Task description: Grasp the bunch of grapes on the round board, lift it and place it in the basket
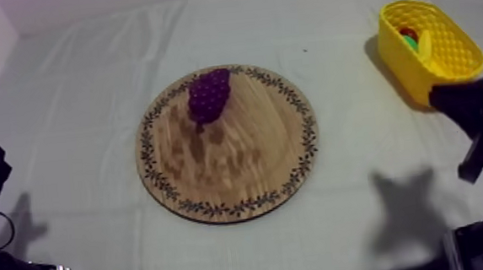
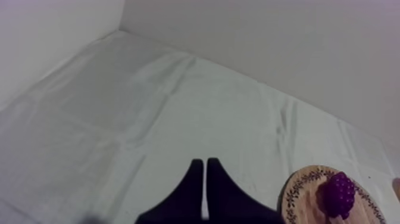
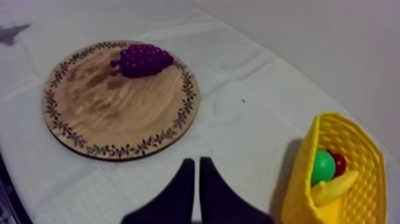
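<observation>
The right gripper (image 3: 196,162) leads us off: two black fingers pressed together in a narrow wedge, nothing between them, poised above the worktop (image 3: 250,113) under its grey-white cloth. It's the same with the left gripper (image 2: 205,162), closed up and empty, low at its own side. So nothing of the job is done yet, by my reading. The bunch of purple plastic grapes (image 1: 209,95), a knobbly cluster of small glossy beads, lies on the far part of the round wooden board (image 1: 229,159), well apart from both arms. That board is flat and pale-grained, with a dark leafy vine pattern round its rim. Over at the right stands the yellow plastic basket (image 1: 395,50), oval with latticed walls. It already holds a green rounded fruit (image 3: 323,167), a small red fruit (image 3: 340,162) and a yellow banana (image 3: 333,187). The cloth looks soft and creased. All of it is left to do: reach, grasp, lift, carry, drop.
</observation>
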`<state>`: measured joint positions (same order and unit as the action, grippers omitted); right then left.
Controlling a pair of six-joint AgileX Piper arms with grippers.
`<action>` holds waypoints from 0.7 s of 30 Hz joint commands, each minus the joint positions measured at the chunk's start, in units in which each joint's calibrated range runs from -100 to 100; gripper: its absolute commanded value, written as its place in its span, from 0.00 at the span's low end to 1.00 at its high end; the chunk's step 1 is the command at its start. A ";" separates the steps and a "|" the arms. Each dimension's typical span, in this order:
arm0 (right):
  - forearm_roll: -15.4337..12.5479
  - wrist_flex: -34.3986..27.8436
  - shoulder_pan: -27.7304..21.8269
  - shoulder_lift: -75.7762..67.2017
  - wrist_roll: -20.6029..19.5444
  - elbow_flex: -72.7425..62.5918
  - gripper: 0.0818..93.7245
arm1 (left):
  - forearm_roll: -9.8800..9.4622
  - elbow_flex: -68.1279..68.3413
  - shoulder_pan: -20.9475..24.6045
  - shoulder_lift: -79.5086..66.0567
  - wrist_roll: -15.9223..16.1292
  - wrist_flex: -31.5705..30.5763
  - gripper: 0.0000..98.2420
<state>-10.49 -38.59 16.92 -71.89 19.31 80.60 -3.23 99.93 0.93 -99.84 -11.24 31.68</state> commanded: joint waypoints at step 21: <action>8.30 -43.07 6.39 72.20 -29.54 -84.93 0.00 | -0.02 -0.04 -0.02 0.01 -0.02 0.01 0.00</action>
<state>-2.31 -79.76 22.76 -7.12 -7.02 4.49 -3.23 99.93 0.93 -99.84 -11.24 31.68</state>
